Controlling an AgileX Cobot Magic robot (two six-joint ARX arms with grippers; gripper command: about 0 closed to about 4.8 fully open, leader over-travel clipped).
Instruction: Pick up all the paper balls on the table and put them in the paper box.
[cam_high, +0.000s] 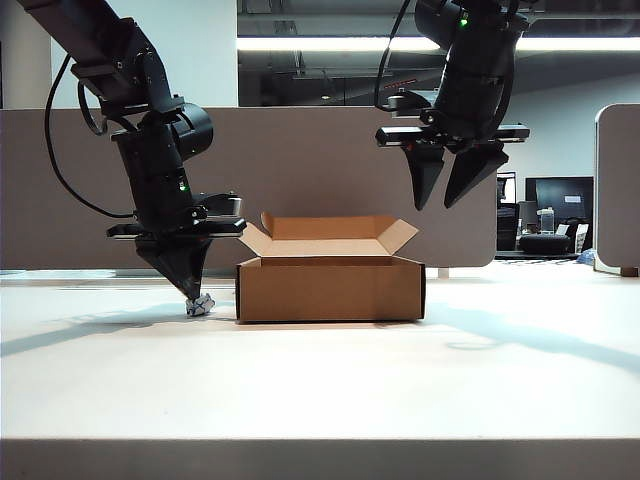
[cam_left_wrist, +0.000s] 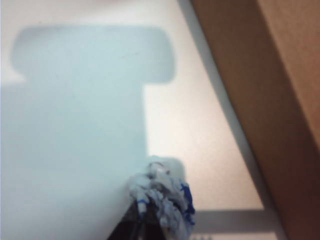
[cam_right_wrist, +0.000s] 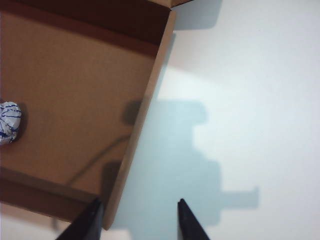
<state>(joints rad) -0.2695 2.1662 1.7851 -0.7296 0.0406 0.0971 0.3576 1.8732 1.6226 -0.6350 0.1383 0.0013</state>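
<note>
— What's on your left side?

— My left gripper (cam_high: 197, 297) is down at the table (cam_high: 320, 380), its fingers pinched together on a paper ball (cam_high: 200, 305) just beside the left wall of the paper box (cam_high: 330, 288). The wad is a round crumple with no long axis to speak of. In my left wrist view it hides most of my fingertips (cam_left_wrist: 131, 226), and the box wall there is blurred and cut off by the frame.

— And the box?

— It stands on the table, long side facing the exterior camera, opening up, flaps spread. From that view its inside is hidden.

— Your right side?

— My right gripper (cam_high: 458, 185) hangs high over the box's right end, pointing down, jaws parted, holding nothing. My right wrist view shows a second paper ball (cam_right_wrist: 9, 122) on the box floor, half cut off by the frame.
</note>
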